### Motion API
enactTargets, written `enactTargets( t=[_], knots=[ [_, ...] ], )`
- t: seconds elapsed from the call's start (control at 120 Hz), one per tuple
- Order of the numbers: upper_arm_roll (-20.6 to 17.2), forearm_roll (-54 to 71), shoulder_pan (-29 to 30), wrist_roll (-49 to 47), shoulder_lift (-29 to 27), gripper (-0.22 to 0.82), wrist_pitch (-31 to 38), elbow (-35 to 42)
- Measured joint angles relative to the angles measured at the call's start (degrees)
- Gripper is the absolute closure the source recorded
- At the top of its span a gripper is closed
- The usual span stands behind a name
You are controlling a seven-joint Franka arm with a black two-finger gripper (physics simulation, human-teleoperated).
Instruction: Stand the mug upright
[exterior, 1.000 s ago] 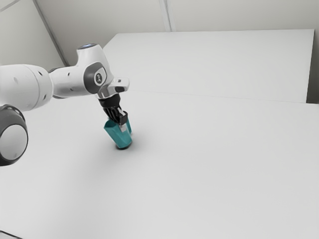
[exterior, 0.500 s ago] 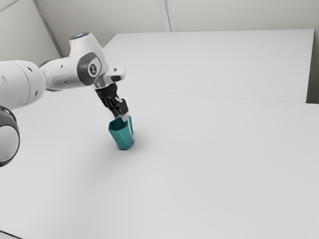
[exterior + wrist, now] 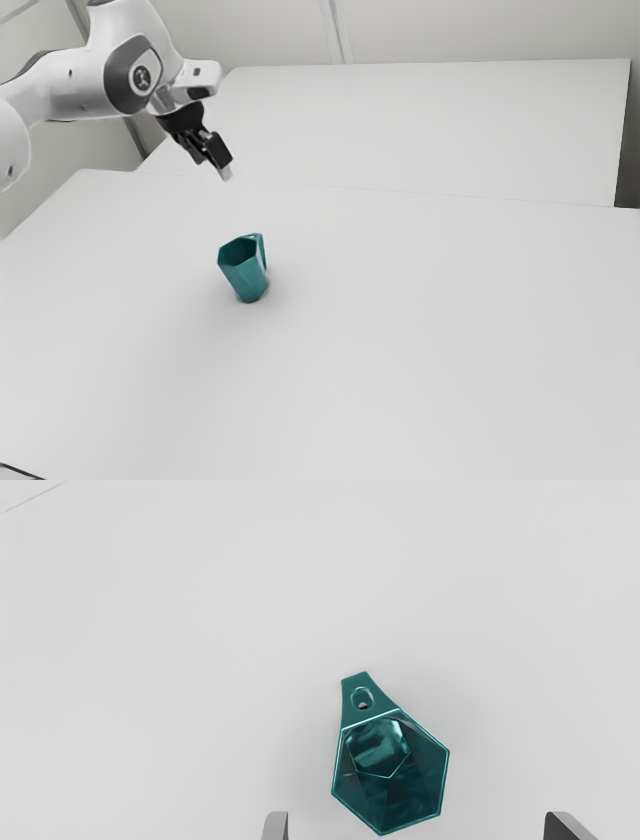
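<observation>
My gripper [image 3: 225, 172] hangs well above the table, up and toward the exterior view's left from the teal mug [image 3: 243, 268], not touching it. The mug stands upright on its base, with its open rim facing up and its handle on the side toward the table's far part. In the wrist view, I look down into the faceted mug [image 3: 395, 790]; its handle has a small round hole. The fingers of my gripper [image 3: 416, 826] are wide apart, with nothing held between them.
The white table [image 3: 420, 330] extends broadly around the mug, with a thin seam running across it. Pale walls [image 3: 480, 30] rise behind, and a dark cable [image 3: 20, 471] lies at the exterior view's lower left corner.
My gripper has risen off the mug and drawn back toward the exterior view's upper left. The mug, tilted at first, has settled onto its base and stayed there.
</observation>
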State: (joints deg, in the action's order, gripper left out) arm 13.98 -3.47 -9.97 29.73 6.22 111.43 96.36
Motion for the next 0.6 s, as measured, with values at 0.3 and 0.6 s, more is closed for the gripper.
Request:
enactTargets(
  t=[0.3,0.6],
  knots=[
    [-0.7,6.5,1.0,-3.4,-4.6,0.03,-6.5,-3.9],
    [-2.4,9.7,2.7,-7.8,-7.2,0.02,-13.7,-7.9]
  ],
)
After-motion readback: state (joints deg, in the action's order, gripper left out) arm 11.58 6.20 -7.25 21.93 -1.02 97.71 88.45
